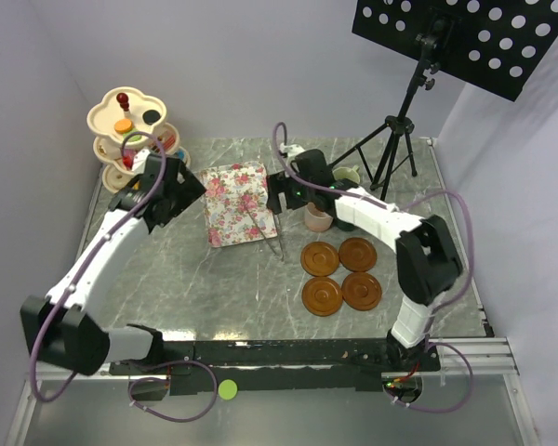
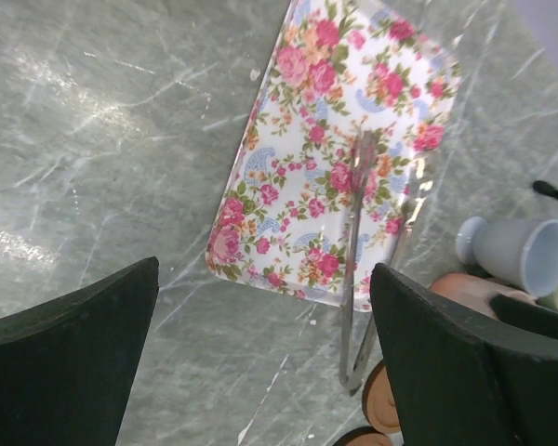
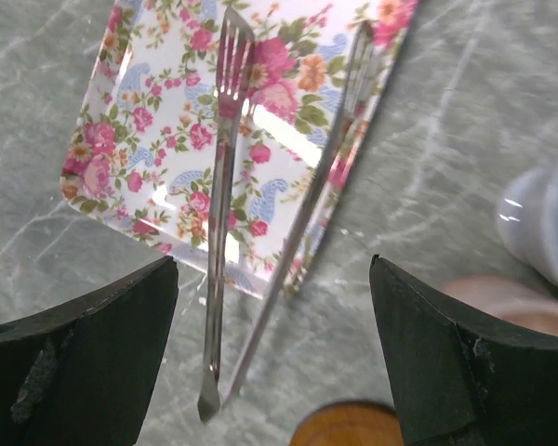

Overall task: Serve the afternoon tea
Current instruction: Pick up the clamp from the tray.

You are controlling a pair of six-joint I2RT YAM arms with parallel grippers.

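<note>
Right end effector [image 3: 274, 268] open, empty, directly above metal tongs [image 3: 225, 167]. Tongs long axis lies across closing line, fork end on floral tray [image 3: 139, 130], joined end toward saucer [image 3: 344, 429]. Left end effector [image 2: 265, 269] open, farther.

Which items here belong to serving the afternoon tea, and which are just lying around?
Belong: cream three-tier stand; toy cakes; four brown saucers; pink mug; light blue mug; floral tray; metal tongs.
Lying about: black music stand.
</note>
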